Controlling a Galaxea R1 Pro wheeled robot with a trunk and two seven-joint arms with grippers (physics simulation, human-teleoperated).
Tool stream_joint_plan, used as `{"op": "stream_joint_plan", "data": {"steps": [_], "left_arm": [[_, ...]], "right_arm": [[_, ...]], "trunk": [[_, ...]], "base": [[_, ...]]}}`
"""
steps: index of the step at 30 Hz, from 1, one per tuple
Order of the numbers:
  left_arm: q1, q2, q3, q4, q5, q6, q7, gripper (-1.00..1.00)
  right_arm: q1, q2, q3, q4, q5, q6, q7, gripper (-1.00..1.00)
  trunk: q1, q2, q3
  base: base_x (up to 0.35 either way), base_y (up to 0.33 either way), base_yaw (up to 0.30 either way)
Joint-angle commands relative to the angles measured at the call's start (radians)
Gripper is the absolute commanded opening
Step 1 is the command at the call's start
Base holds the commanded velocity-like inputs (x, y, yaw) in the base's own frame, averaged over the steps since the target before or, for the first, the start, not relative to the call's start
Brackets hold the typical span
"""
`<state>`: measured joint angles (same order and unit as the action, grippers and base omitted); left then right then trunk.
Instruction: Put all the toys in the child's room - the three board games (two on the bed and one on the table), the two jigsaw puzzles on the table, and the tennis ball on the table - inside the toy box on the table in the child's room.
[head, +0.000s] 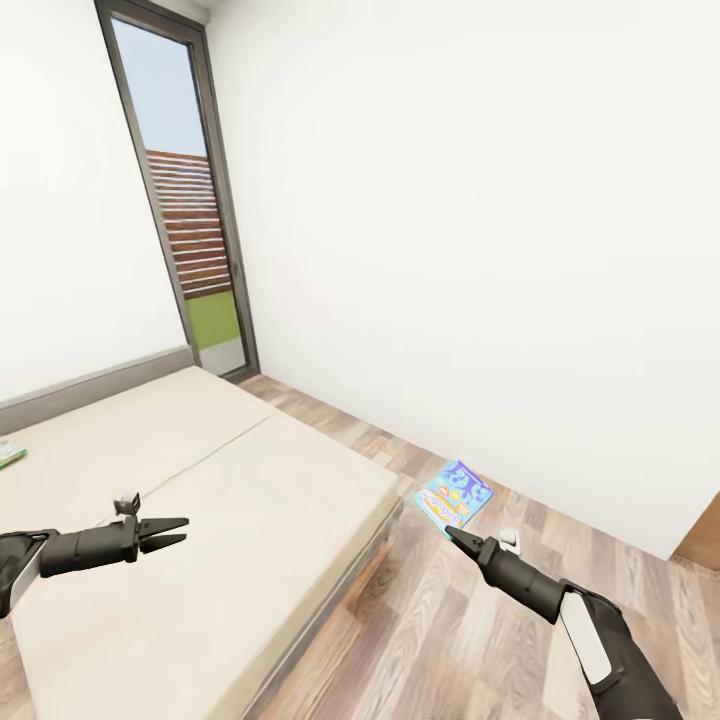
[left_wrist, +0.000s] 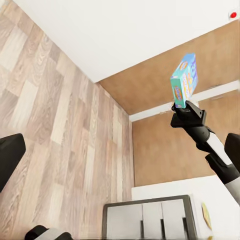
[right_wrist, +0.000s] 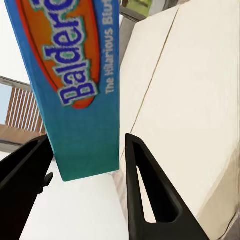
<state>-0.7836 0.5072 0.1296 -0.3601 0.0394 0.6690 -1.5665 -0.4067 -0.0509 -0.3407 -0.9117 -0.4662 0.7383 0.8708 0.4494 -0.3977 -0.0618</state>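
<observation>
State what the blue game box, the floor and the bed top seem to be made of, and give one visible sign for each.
Blue game box: probably printed cardboard with a smooth finish; flat faces, sharp edges and printed lettering. It sits between the right tool's fingers.
Floor: wood planks or wood-look laminate; grain and board seams.
Bed top: cream, matte, seemingly fabric; one seam line, no sheen.

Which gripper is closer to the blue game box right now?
Right. The right gripper holds the blue game box between its fingers, as the right wrist view shows. The left gripper is open over the bed, well away from the box.
</observation>
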Motion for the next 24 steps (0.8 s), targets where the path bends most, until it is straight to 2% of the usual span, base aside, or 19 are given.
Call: {"op": "stream_joint_plan", "data": {"steps": [1, 24], "left_arm": [[0.000, 0.000, 0.001, 0.000, -0.001, 0.011, -0.004, 1.00], [0.000, -0.001, 0.000, 0.000, -0.001, 0.011, -0.004, 1.00]], "right_arm": [[-0.001, 0.000, -0.001, 0.000, -0.006, 0.007, 0.002, -1.00], [-0.001, 0.000, -0.001, 0.001, -0.006, 0.007, 0.002, -1.00]], "trunk": [[0.001, -0.002, -0.002], [0.001, -0.002, 0.009]], "base": [[0.000, 0.000, -0.280], [0.000, 0.000, -0.280]]}}
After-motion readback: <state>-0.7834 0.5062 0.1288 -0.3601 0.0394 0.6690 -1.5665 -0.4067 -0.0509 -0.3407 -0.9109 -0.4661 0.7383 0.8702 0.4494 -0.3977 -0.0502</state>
